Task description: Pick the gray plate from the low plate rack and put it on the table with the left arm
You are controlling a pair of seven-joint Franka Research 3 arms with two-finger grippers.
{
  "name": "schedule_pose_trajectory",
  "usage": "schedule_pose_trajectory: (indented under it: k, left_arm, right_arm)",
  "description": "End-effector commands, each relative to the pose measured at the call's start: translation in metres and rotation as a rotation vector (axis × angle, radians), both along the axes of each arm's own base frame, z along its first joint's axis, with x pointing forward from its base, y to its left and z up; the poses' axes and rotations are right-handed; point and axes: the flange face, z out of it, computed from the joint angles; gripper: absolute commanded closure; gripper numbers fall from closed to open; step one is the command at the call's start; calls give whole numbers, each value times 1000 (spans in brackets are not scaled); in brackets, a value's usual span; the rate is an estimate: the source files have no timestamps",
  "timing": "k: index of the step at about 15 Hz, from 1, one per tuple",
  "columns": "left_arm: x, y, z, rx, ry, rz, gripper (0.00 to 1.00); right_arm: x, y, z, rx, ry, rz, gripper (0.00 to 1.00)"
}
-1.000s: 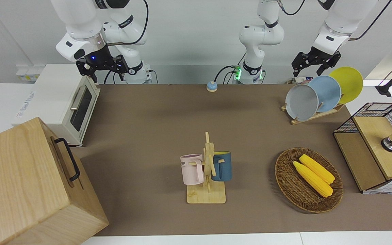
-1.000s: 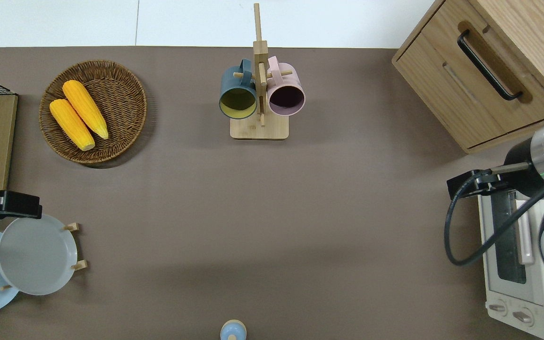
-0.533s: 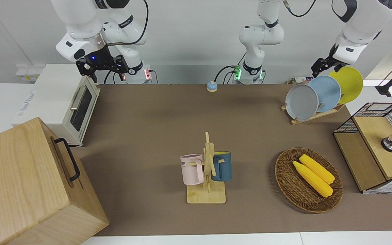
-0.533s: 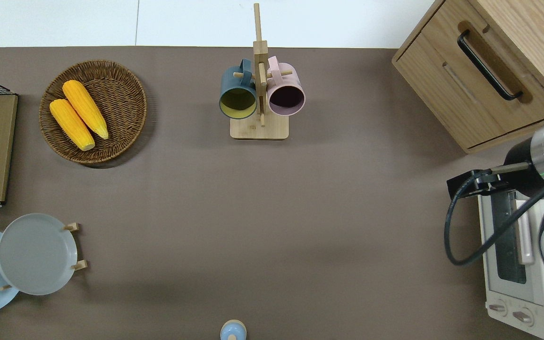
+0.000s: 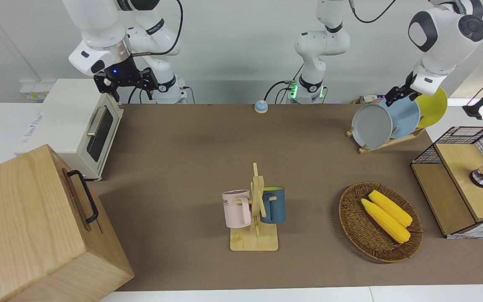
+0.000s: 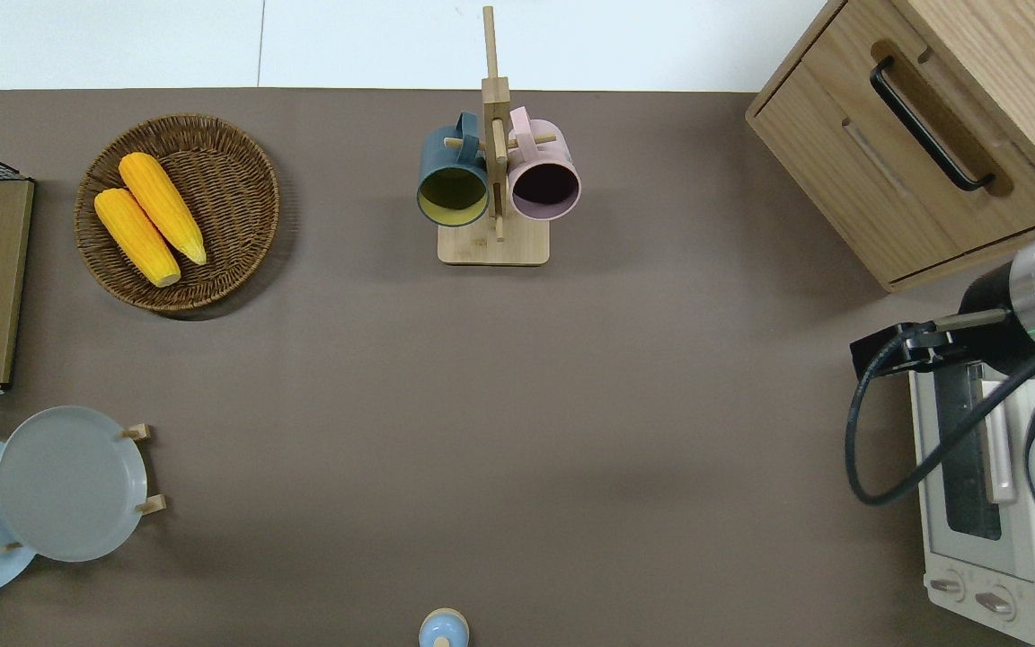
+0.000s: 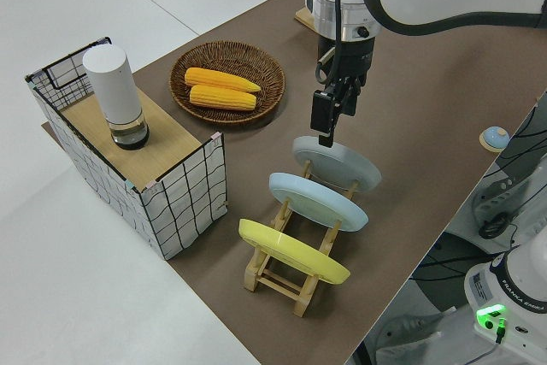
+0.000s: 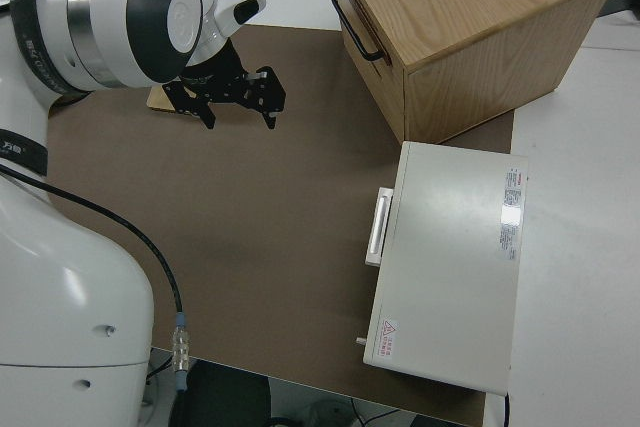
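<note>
**A:** Where does the gray plate sit?

**B:** In the low plate rack, leaning on its pegs. It takes the slot at the rack's end that points toward the middle of the worktop. The light-blue plate stands in the slot next to it, and the yellow plate in the one after that, at the rack's opposite end.

**A:** And the left end effector?

**B:** It hangs from the left arm, pointing down over the rack. It is over the plates, by the upper rim of the gray plate. Its fingers are spread, but from these views one cannot tell whether they touch the rim.

**A:** What about the other arm?

**B:** It is parked, and the right end effector is released, with its fingers spread and nothing between them.

**A:** What else lies near the rack?

**B:** A wicker basket holding two corn cobs rests farther from the robots than the rack. A wire crate stands just beside the rack, and a white cylinder stands upright on the crate's wooden top.
</note>
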Motion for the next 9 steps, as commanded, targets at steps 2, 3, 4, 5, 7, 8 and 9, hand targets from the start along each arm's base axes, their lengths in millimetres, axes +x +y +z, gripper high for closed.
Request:
schedule_pose_trajectory:
  k: [2, 3, 4, 5, 7, 8, 9]
  left_arm:
    - [-15, 7, -35, -82, -50, -11, 9]
    - [-18, 9, -49, -101, -66, -5, 9]
    - [-19, 10, -60, -103, -72, -9, 9]
    - [-20, 12, -65, -106, -76, -10, 11]
    - [-21, 8, -78, -129, -77, -3, 15]
    - [-22, 7, -82, -137, -75, 0, 36]
    - [-22, 6, -84, -138, -71, -1, 82]
  right_arm:
    - [-2, -2, 4, -7, 0, -14, 17]
    - [-2, -2, 3, -7, 2, -14, 17]
    - [-2, -3, 4, -7, 0, -16, 17]
    - [-2, -2, 4, -7, -1, -16, 17]
    - [-2, -2, 4, -7, 0, -14, 17]
    - [-2, -2, 4, -7, 0, -14, 17]
    - [-2, -2, 3, -7, 2, -14, 17]
